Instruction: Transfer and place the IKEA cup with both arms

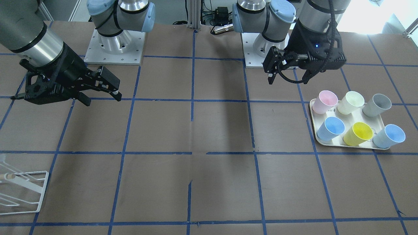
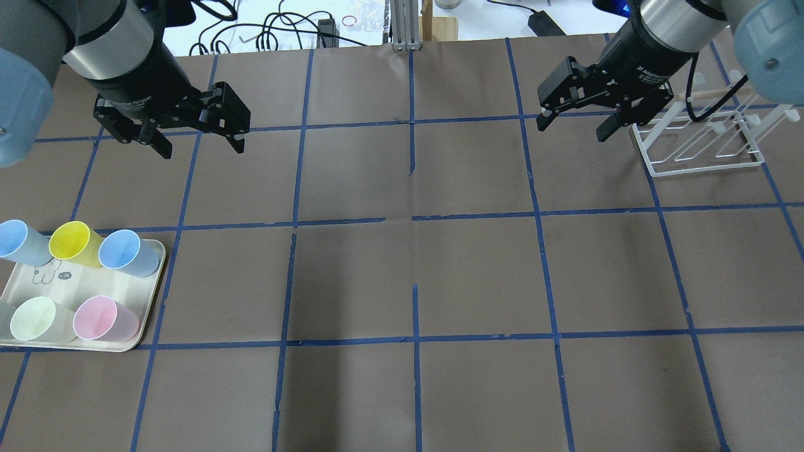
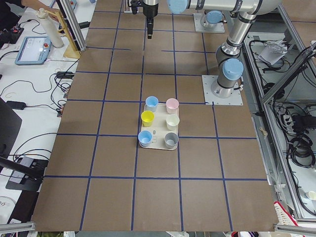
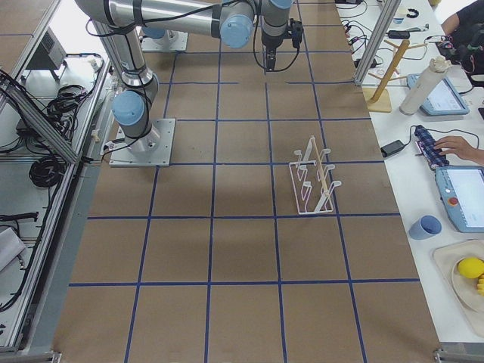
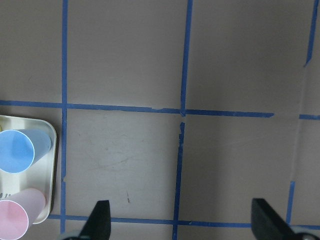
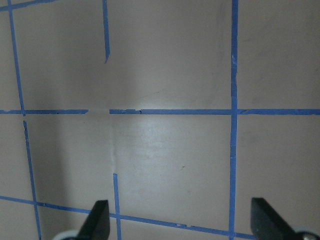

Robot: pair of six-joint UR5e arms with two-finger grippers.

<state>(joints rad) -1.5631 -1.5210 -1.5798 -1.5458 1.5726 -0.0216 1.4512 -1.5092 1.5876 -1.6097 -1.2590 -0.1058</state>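
Note:
Several cups stand on a cream tray [image 2: 154, 282] at the table's left end. The pale powder-blue IKEA cup [image 2: 19, 242] stands at the tray's outer far corner, next to a yellow cup [image 2: 74, 242]; it also shows in the front view [image 1: 390, 136]. A deeper sky-blue cup [image 2: 125, 251] stands at the tray's inner corner. My left gripper [image 2: 202, 150] hangs open and empty above the table, beyond the tray and apart from the cups. My right gripper [image 2: 571, 130] hangs open and empty at the far right.
A pink cup [image 2: 103, 318], a pale green cup [image 2: 38, 318] and a grey cup [image 1: 377, 105] share the tray. A white wire rack [image 2: 697, 150] stands just right of my right gripper. Blue tape lines grid the brown table cover.

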